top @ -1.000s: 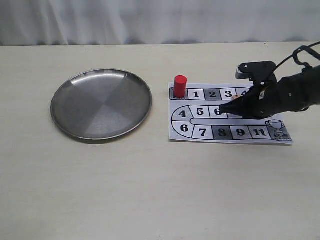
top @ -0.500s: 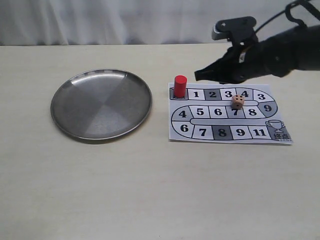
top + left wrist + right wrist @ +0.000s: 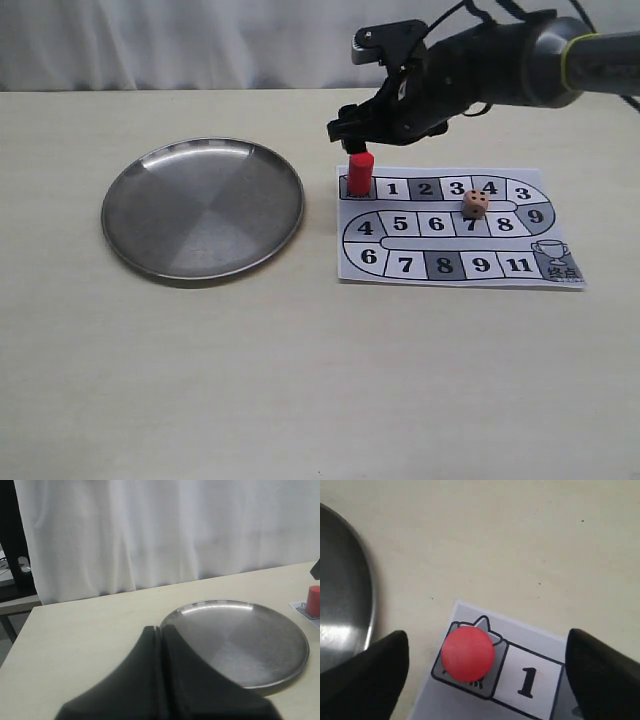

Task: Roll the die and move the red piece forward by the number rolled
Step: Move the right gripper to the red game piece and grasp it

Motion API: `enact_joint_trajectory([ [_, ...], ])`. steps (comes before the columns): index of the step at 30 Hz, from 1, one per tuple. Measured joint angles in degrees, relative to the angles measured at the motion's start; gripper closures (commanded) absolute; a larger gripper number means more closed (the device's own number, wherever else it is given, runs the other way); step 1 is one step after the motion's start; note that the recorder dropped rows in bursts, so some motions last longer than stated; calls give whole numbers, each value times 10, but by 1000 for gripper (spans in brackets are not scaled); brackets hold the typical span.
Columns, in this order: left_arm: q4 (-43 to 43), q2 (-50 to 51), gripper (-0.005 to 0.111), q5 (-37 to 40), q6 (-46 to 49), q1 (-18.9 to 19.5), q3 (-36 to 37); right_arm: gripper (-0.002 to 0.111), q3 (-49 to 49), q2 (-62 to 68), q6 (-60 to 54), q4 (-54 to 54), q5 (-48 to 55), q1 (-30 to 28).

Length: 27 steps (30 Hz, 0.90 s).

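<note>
- Looking at the right gripper (image 3: pixel 350 138) hovering just above the red piece (image 3: pixel 360 172), spread wide and holding nothing.
- Same story from the right wrist view: one dark finger (image 3: pixel 370 680) off to each side of the piece's round red top, with a clear gap both ways and no contact.
- Red piece standing upright on the start square, at the upper-left end of the paper board (image 3: pixel 443 265), right beside square 1.
- Die (image 3: pixel 475 206) lying on the board, well apart from the red piece, roughly where the top-row 4 meets the middle-row 7.
- Can make out black pips on the die's top and front faces, but can't count them for sure at this size.
- Left gripper (image 3: pixel 161 645) pinched fully shut on nothing, fingers pressed flat together, pointing across the table (image 3: pixel 300 380) toward the steel plate (image 3: pixel 200 208).
- No sign of that left gripper in the exterior view, so going by its wrist camera only.
- Plate sitting flat to the left of the board, near it but not touching.
- White curtain (image 3: pixel 150 530) hanging behind the far edge of the table.
</note>
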Motion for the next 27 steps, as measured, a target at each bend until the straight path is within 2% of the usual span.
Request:
enact_joint_trajectory([
  [3,0,0,107,0,0,0,0,29,-20,32,0,7,0,0],
  [6,0,0,107,0,0,0,0,36,-32,59,0,10,1,1],
  [8,0,0,107,0,0,0,0,46,-33,73,0,10,-7,4],
  [13,0,0,107,0,0,0,0,83,-35,89,-1,11,-31,13],
  [17,0,0,107,0,0,0,0,102,-35,90,-1,10,-33,13],
  [27,0,0,107,0,0,0,0,104,-35,79,-1,11,-16,13],
])
